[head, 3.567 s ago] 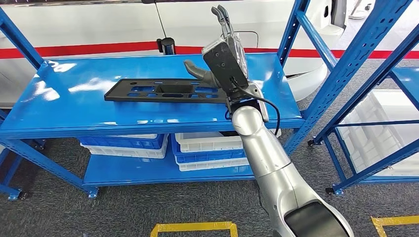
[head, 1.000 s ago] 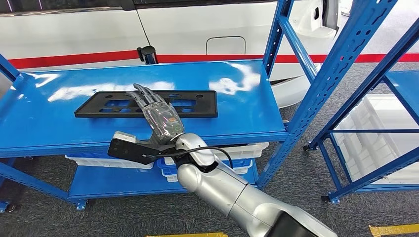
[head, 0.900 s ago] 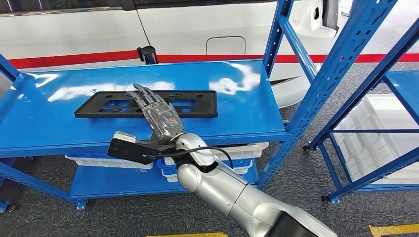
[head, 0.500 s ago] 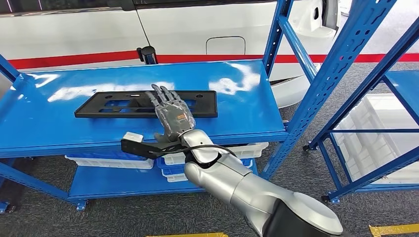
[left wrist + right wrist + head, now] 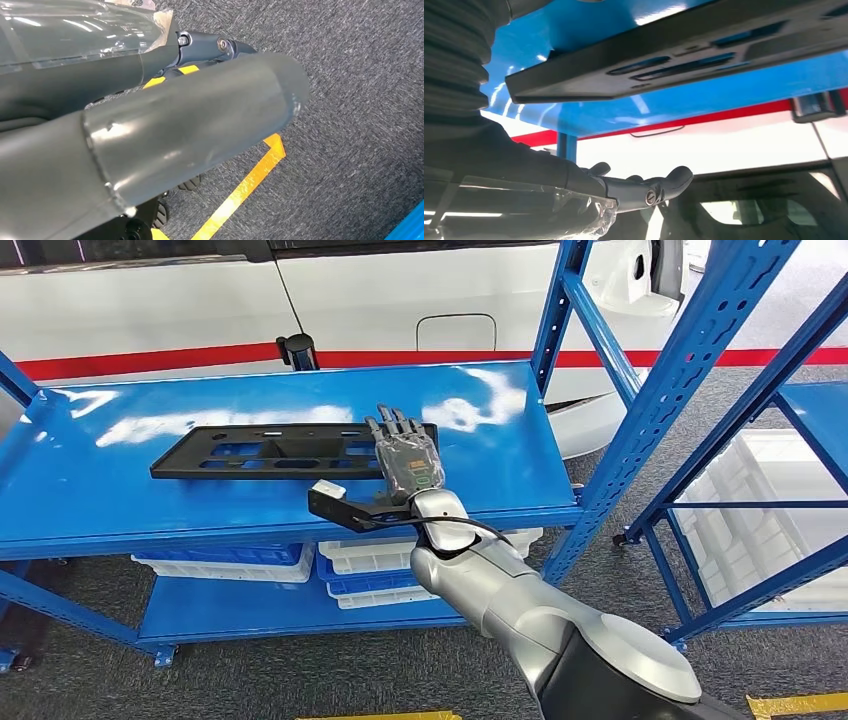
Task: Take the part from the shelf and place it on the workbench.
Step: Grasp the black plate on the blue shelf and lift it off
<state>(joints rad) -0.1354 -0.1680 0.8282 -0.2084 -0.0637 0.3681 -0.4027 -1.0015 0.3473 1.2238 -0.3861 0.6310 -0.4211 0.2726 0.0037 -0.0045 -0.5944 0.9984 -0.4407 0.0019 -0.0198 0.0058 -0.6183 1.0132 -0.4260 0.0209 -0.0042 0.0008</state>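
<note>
- The black part [image 5: 295, 451] lies flat on the top deck of the blue shelf [image 5: 120, 505], long side facing the robot, not yet lifted.
- The right hand [image 5: 405, 458] hovers palm-down at the part's right end, its fingers [image 5: 398, 426] straight and spread, holding nothing.
- Judging from the right wrist view, the fingers seem to float just off the part, though contact is hard to rule out from this angle.
- To grasp well, the hand should probably settle over the right edge so the thumb goes beneath and the fingers on top, then close firmly; a long flat part held by one end may tip.
- The left hand [image 5: 150, 130] hangs over grey carpet; I cannot tell how its fingers lie.
</note>
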